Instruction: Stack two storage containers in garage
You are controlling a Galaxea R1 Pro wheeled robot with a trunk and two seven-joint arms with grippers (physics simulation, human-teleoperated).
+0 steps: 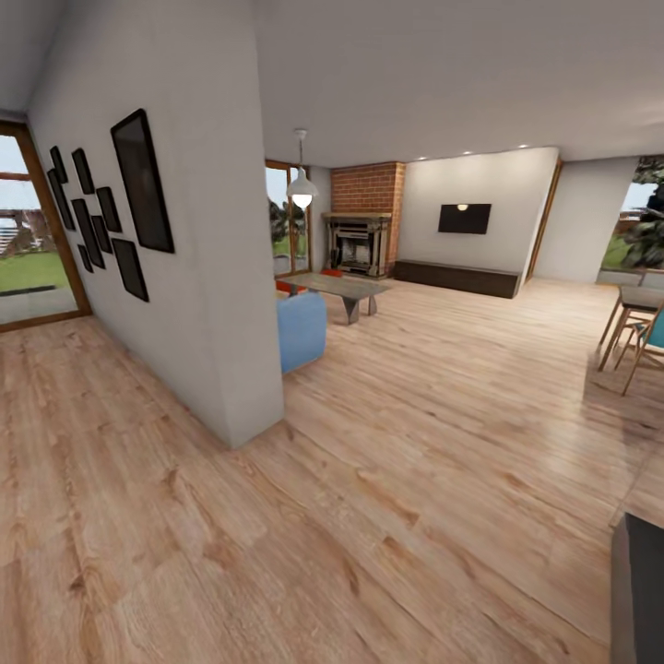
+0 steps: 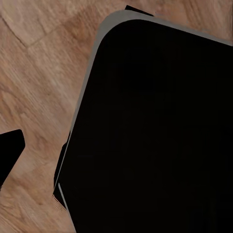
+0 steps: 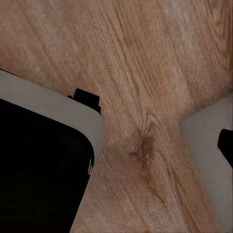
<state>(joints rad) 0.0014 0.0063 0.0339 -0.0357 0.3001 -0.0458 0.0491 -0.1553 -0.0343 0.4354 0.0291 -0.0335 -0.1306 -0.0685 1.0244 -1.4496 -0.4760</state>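
A red-orange corner, perhaps a storage container (image 1: 290,288), is glimpsed beyond the blue sofa (image 1: 302,329) in the living room (image 1: 443,369), still unreached; neither end effector's state can be told

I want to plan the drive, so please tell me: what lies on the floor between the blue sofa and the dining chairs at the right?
In the head view, only bare wood-plank floor lies between the blue sofa and the dining chairs.
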